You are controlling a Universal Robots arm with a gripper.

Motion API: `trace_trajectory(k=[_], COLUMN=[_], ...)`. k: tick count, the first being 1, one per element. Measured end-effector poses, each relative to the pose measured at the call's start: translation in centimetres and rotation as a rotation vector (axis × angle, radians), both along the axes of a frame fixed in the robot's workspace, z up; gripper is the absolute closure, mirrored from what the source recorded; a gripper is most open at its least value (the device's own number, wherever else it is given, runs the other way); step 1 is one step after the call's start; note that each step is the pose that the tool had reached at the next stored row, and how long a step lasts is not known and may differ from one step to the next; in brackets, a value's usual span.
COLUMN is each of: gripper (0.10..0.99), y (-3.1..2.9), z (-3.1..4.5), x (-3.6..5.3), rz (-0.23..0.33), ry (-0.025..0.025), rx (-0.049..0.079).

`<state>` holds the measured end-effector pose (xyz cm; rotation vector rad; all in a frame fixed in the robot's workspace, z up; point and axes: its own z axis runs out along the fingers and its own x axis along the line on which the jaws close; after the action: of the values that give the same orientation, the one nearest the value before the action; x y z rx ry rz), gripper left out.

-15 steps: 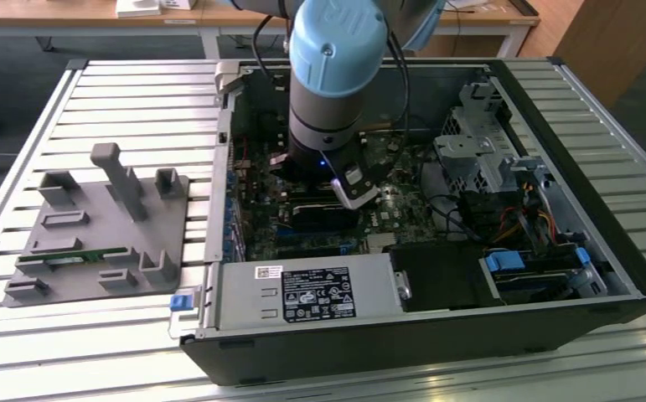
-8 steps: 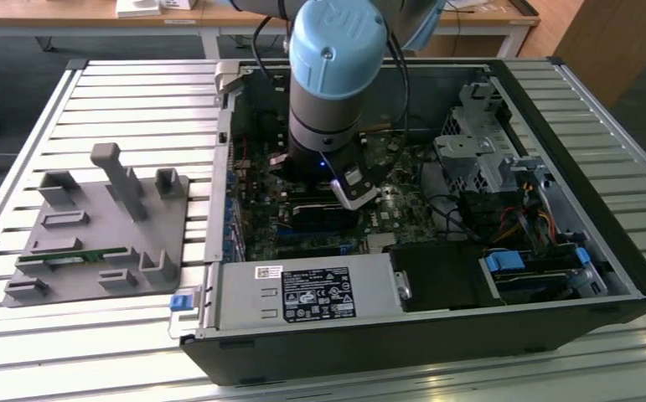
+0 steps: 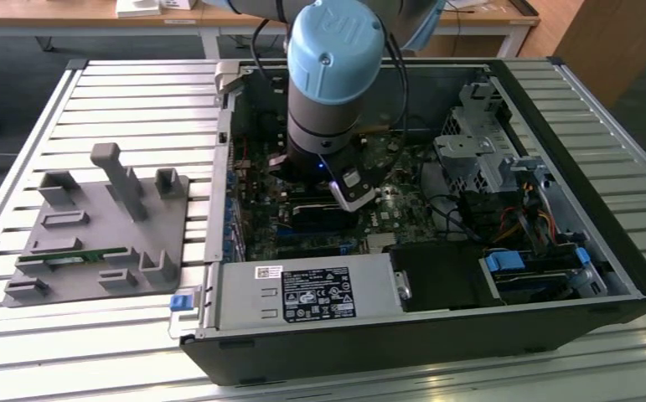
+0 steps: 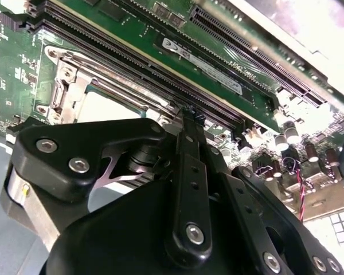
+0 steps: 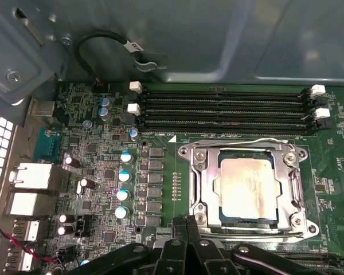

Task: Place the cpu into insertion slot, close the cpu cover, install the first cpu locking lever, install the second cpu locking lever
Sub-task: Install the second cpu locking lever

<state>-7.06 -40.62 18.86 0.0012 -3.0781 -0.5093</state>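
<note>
Exterior view: tool (image 3: 351, 197) down inside the open computer case (image 3: 591, 251), over the green board.

First wrist view: chip (image 5: 247, 190) seated in the socket (image 5: 212, 220), cover (image 5: 292, 189) shut over it, at 3 o'clock from the blue capacitors (image 5: 125, 184).

Second wrist view: tool fingers (image 4: 186, 172) pressed together, holding nothing.

Risk: slipping off a thin lever, scraping the board.

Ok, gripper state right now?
Gripper: shut, holding nothing, beside the cpu cover that lies closed over the cpu.
</note>
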Motion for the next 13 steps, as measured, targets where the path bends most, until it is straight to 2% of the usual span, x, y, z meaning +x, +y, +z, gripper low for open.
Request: trace_trajectory(k=[9, 13], gripper=[0.98, 0.98], y=[0.0, 0.0], z=[-0.18, 0.5], x=[-0.16, -0.17], rz=[0.0, 0.0], ry=[0.0, 0.0], rx=[0.002, 0.003])
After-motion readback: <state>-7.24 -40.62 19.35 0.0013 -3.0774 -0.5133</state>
